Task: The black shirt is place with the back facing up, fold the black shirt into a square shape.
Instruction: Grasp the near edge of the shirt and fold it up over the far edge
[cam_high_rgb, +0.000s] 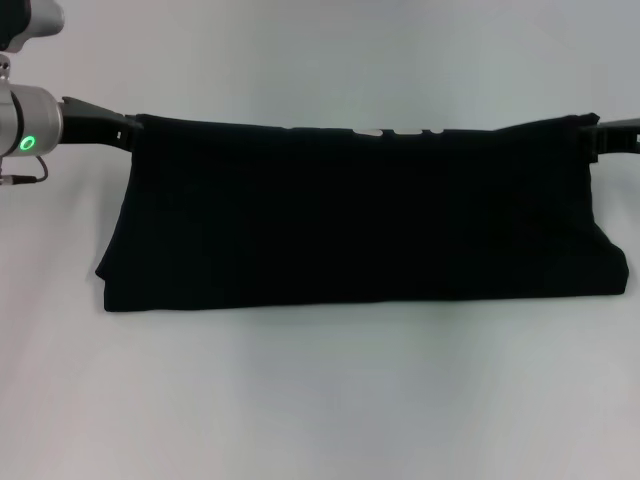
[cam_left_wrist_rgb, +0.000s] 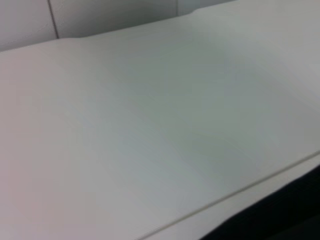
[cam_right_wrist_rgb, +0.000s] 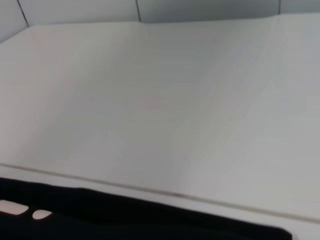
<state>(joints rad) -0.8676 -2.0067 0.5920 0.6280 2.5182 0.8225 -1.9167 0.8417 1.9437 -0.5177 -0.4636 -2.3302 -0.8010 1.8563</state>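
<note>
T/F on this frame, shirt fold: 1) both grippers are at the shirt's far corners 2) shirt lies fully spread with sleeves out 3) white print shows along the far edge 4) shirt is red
1) True: the left gripper and right gripper sit at the far corners of the black shirt.
2) False: it forms a wide band, no sleeves showing.
3) True: white marks show there.
4) False: it is black.

The black shirt (cam_high_rgb: 360, 220) is soft matt cloth; the table (cam_high_rgb: 320, 400) looks smooth, faintly glossy white
</note>
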